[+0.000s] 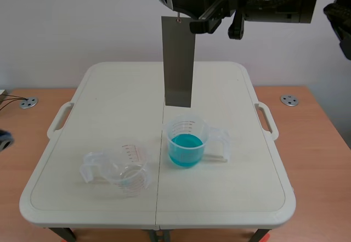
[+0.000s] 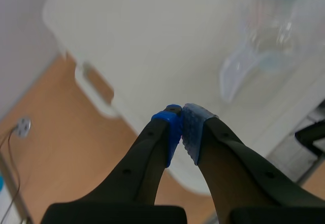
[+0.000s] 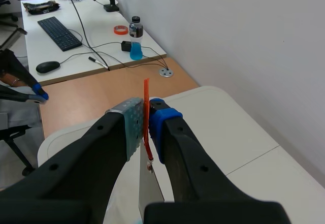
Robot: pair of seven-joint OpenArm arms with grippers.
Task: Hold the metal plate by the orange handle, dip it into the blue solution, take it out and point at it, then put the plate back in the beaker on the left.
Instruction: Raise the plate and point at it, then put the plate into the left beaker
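- Found right gripper [image 3: 145,120] high over the table's [image 1: 109,88] far half, pads pressed from both sides on the thin orange handle [image 3: 146,107]; fingers barely apart, nothing else between them.
- Seen hanging below that handle: metal plate [image 1: 179,61], upright, long edge vertical, small hole near its top edge.
- Placed plate's lower edge above and behind the right-hand beaker [image 1: 186,143] in the scene view; clear of the liquid, touching neither beaker nor table.
- Logged right-hand beaker as clear plastic with printed scale and handle turned right, standing upright near table centre just right of the seam; roughly half full of blue solution [image 1: 185,146].
- Logged left beaker [image 1: 123,168] as same kind, handle turned left, standing nearer the robot and left of the seam, apart from the other; holds no liquid to speak of, only a faint bluish tint at the bottom.
- Found left gripper [image 2: 182,127] closed, blue pad against dotted pad, holding nothing; hangs off the table's left corner over the wooden surface [image 2: 61,148].
- Ahead of left gripper, blurred: clear left beaker, with a sliver of the blue one beyond it.
- Spotted in right wrist view, on a far white desk [image 3: 76,61]: small bottle [image 3: 135,43] with blue liquid in its lower half, beside a keyboard [image 3: 60,32], a mouse [image 3: 47,67] and a tape roll [image 3: 121,29].
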